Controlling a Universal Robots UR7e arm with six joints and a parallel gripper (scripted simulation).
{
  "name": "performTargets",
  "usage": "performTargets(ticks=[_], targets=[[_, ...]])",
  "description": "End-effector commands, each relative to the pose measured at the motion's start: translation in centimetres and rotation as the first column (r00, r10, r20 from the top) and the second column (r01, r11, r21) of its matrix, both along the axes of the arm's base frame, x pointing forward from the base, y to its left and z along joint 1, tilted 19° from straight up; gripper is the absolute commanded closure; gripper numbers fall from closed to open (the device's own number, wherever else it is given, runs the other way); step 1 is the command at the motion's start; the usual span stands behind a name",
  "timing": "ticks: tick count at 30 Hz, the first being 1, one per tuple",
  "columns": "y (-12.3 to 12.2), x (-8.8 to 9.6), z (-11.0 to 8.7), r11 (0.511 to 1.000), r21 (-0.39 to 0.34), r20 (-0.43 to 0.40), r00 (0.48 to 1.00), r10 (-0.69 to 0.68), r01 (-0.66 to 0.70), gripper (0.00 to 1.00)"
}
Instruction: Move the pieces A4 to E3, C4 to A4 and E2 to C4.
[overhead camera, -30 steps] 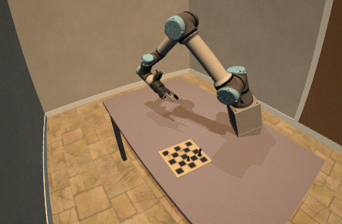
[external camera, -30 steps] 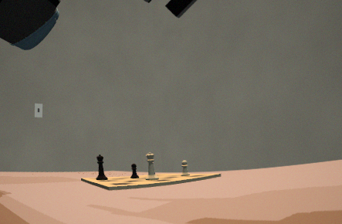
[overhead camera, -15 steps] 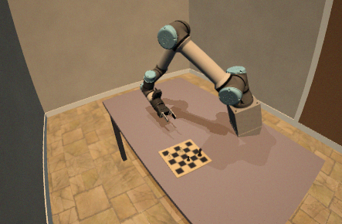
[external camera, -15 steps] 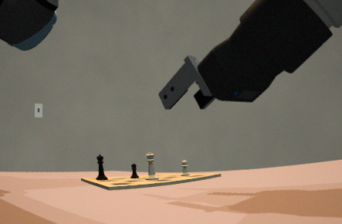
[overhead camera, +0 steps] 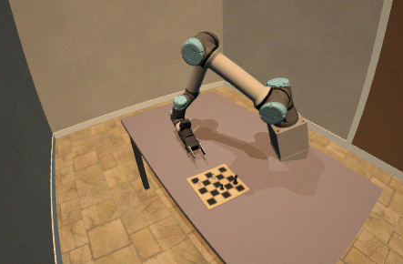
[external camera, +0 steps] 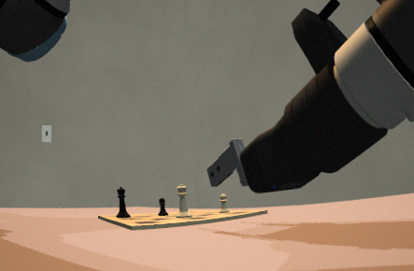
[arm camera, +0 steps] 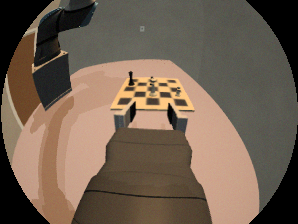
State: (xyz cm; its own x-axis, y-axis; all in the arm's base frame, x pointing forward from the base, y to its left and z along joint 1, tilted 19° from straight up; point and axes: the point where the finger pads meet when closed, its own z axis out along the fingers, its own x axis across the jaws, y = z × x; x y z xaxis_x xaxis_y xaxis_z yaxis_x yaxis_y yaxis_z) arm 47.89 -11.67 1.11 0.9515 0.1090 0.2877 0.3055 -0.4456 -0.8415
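The checkered board (overhead camera: 218, 198) (external camera: 140, 225) (arm camera: 116, 106) lies on the table; its letters and digits cannot be read. Four pieces stand upright on it: a tall black piece (overhead camera: 236, 180) (external camera: 121, 203) (arm camera: 131, 79), a small black pawn (overhead camera: 222, 187) (external camera: 163, 206), a tall white piece (overhead camera: 213, 177) (external camera: 182, 202) (arm camera: 153, 90) and a small white pawn (overhead camera: 199, 184) (external camera: 223, 204) (arm camera: 178, 92). In the wrist view the tall white piece largely hides the black pawn. My gripper (overhead camera: 199, 155) (arm camera: 151, 108) is open and empty, tilted above the table, short of the board's near edge in the wrist view.
The robot's base (overhead camera: 288, 138) (arm camera: 52, 82) stands on the table (overhead camera: 299, 218) (external camera: 186, 249) (arm camera: 215, 165), off to the left in the wrist view. The arm's shadow falls across the table. The board lies near one long table edge in the top view.
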Motion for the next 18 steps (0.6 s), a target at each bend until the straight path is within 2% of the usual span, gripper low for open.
performTargets(ticks=[1, 18], targets=[[0.41, 0.74, -0.41, 1.0, 0.005, -0.006, 1.0, -0.022, 0.022, 0.0], [0.24, 0.78, -0.3, 1.0, 0.002, -0.004, 1.0, -0.023, 0.023, 0.0]])
